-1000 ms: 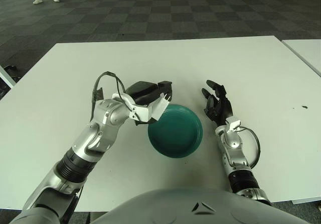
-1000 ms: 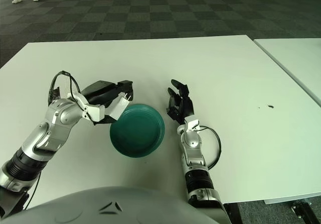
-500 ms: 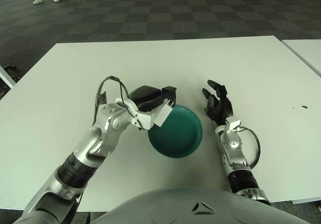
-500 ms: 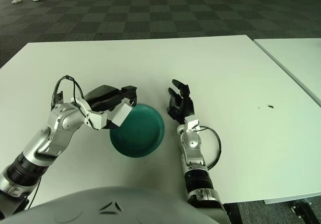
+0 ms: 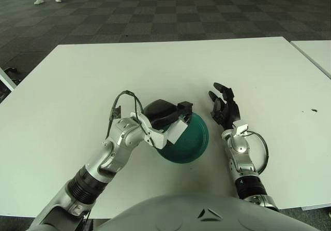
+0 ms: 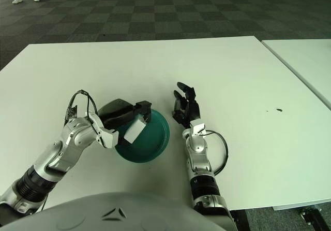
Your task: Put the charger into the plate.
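Table (image 5: 62,86) white, your left hand (image 5: 164,118) sits over left part of green plate (image 5: 194,143). Fingers clamped on white charger (image 5: 177,131); charger held above plate's left side, can't tell if touching. Right of plate, your right hand (image 5: 223,108) idle, fingers spread, holding nothing.

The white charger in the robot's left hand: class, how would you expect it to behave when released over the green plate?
The charger looks like a rigid, flat-sided block, so it should probably land flat rather than roll. Held by the left hand over the shallow plate, it might slide on the smooth-looking surface.
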Robot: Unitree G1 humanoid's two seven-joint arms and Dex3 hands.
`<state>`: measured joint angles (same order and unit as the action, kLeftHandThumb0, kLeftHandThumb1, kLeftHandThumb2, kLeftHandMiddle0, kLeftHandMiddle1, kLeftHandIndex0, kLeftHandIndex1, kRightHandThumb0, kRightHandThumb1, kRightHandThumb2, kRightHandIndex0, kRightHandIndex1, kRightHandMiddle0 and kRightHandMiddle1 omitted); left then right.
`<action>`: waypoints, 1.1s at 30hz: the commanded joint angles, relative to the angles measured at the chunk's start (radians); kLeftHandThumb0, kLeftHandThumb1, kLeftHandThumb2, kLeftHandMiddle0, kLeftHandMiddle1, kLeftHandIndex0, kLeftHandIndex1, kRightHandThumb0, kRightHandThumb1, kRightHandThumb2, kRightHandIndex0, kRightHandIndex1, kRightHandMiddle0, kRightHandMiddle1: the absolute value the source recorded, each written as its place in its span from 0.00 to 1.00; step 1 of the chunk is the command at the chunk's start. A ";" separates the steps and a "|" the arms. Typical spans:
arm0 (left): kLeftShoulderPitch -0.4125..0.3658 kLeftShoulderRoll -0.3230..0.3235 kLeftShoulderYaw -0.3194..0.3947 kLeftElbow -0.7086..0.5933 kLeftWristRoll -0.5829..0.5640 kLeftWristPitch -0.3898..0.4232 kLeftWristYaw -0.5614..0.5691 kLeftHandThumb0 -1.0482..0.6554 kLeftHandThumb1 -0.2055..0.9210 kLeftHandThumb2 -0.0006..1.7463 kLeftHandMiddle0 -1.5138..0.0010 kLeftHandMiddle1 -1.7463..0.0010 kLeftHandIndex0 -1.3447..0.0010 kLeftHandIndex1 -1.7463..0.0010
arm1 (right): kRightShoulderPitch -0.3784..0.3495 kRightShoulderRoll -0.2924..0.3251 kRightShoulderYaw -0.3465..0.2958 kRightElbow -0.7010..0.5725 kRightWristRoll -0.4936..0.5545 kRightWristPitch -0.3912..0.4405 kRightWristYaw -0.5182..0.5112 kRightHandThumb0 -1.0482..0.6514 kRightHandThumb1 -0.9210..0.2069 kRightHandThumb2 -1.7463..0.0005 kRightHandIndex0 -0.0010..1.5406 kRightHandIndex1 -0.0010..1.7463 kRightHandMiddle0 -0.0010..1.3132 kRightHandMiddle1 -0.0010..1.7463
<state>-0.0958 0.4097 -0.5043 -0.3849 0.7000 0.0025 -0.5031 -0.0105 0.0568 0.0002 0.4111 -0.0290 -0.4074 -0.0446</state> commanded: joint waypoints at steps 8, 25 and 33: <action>-0.034 -0.021 -0.040 0.016 0.072 0.015 -0.047 0.40 0.89 0.38 0.69 0.00 0.78 0.01 | 0.140 0.018 0.029 0.103 -0.033 0.105 -0.019 0.20 0.00 0.51 0.30 0.01 0.01 0.50; -0.035 -0.021 -0.070 0.016 0.206 0.019 -0.095 0.14 1.00 0.32 0.86 0.90 1.00 0.62 | 0.155 -0.011 0.058 0.081 -0.092 0.077 -0.059 0.19 0.00 0.50 0.30 0.01 0.01 0.51; -0.042 -0.021 -0.065 0.046 0.215 0.011 -0.089 0.11 1.00 0.32 0.91 0.99 1.00 0.75 | 0.167 -0.010 0.064 0.046 -0.079 0.118 -0.048 0.17 0.00 0.50 0.31 0.01 0.00 0.49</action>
<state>-0.1126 0.3811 -0.5780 -0.3502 0.8961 0.0134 -0.5865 0.0106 0.0426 0.0493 0.3742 -0.1001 -0.3778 -0.1017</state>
